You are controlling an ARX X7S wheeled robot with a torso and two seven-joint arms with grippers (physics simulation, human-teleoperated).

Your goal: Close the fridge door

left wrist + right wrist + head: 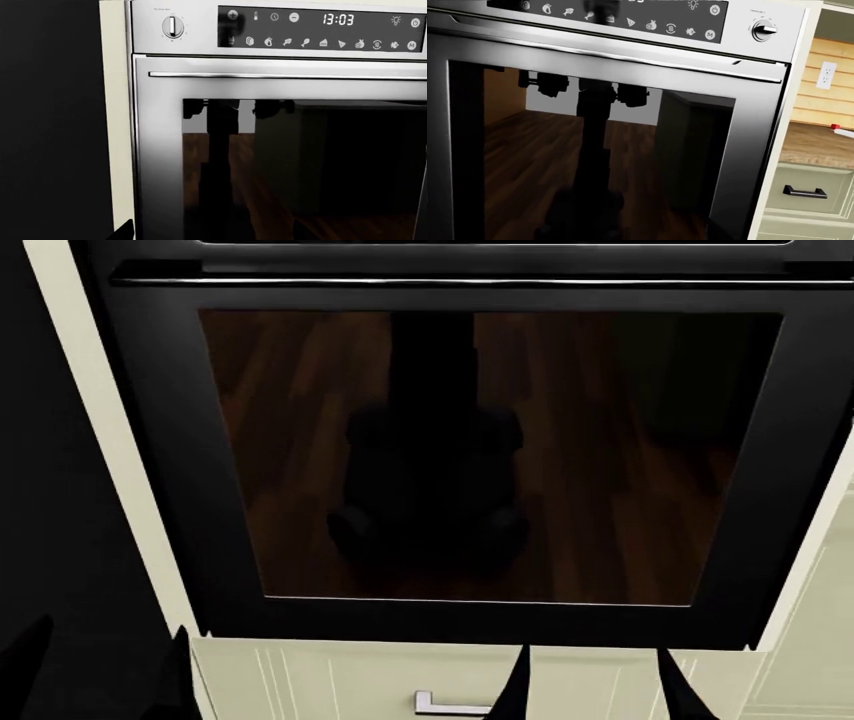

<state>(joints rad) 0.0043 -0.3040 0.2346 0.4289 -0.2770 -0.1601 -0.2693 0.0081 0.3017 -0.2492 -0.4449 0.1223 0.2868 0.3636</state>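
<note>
Both tools' dark fingertips [587,685] point at the glass-windowed oven door [467,455].

You are in a home kitchen. A built-in oven [280,125] with a steel frame, glass door and a lit control panel [320,30] reading 13:03 sits in cream cabinetry [100,440]. To one side you see a drawer front with a dark handle [804,191], a brown countertop [817,145] and a wall outlet [826,75]. The oven glass reflects a wooden floor.
</note>
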